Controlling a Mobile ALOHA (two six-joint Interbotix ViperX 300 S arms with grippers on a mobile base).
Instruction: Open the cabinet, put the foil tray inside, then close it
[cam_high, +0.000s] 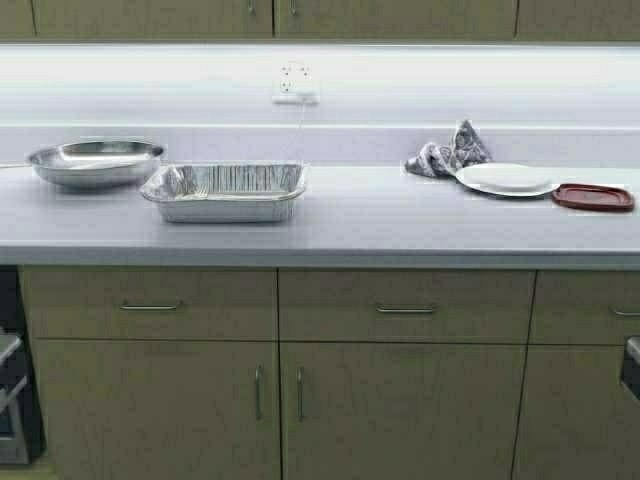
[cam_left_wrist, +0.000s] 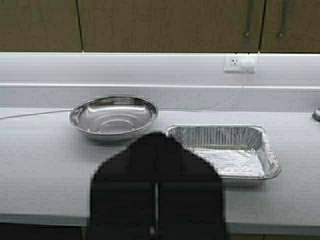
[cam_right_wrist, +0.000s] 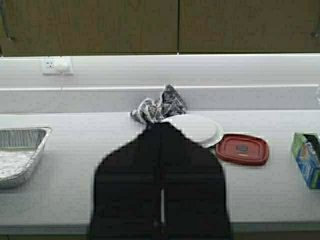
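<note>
The left pincer (cam_left_wrist: 156, 150) is closed and holds nothing. It hangs in front of the surface (cam_high: 380, 225), near the foil tray (cam_high: 224, 190). The right pincer (cam_right_wrist: 161, 137) is closed and empty too, near the white plate (cam_high: 506, 179). The tray sits on the surface beside the steel bowl (cam_high: 96, 162). The cabinet (cam_high: 270, 15) above has both doors shut.

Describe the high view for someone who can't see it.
A foil tray sits on a grey counter beside a steel bowl, with a cloth, plate and red lid to the right. The cabinet doors above are shut.
</note>
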